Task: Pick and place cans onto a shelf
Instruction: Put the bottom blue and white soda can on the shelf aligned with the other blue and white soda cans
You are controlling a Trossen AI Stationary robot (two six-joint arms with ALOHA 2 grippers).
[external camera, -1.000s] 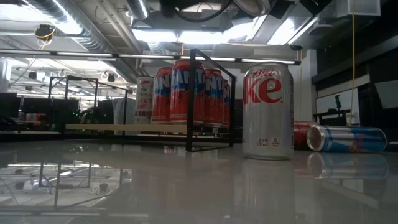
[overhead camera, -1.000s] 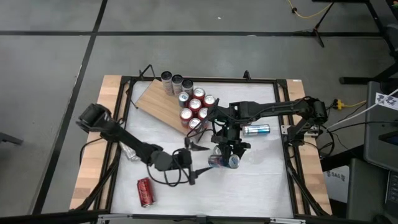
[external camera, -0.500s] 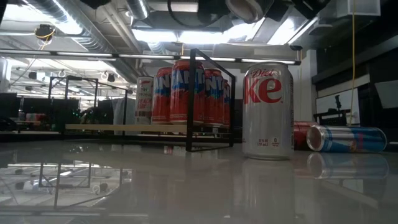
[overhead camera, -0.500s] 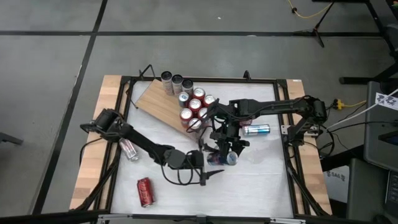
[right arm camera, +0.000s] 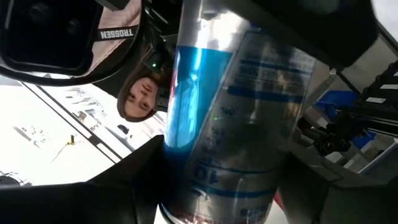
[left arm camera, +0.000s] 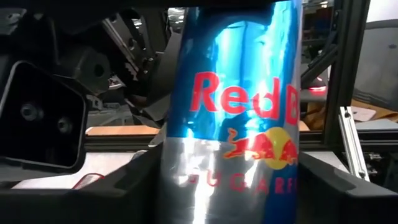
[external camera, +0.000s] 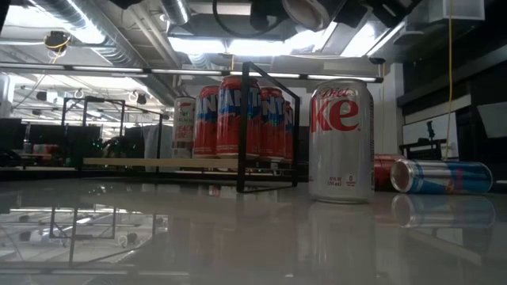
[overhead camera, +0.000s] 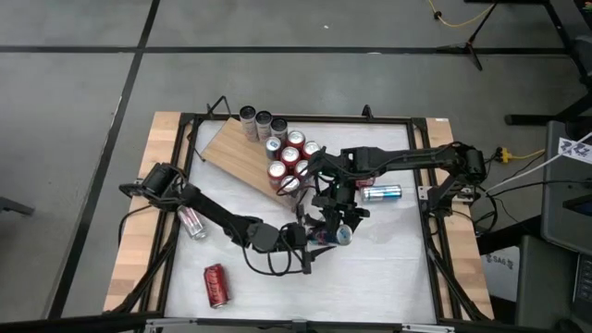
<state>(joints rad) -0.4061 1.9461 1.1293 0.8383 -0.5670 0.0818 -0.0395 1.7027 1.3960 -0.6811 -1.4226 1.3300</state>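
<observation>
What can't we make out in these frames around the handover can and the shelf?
- Blue-and-silver can: both wrist views cut off its top and bottom, and the high view shows it partly covered by the left hand and right hand.
- Left hand's grip: whether its fingers press the can is not visible.
- Shelf: the low view shows it edge-on, so can count behind the front red cans is hidden.
- Lying cans: partly overlapping in the low view.
</observation>
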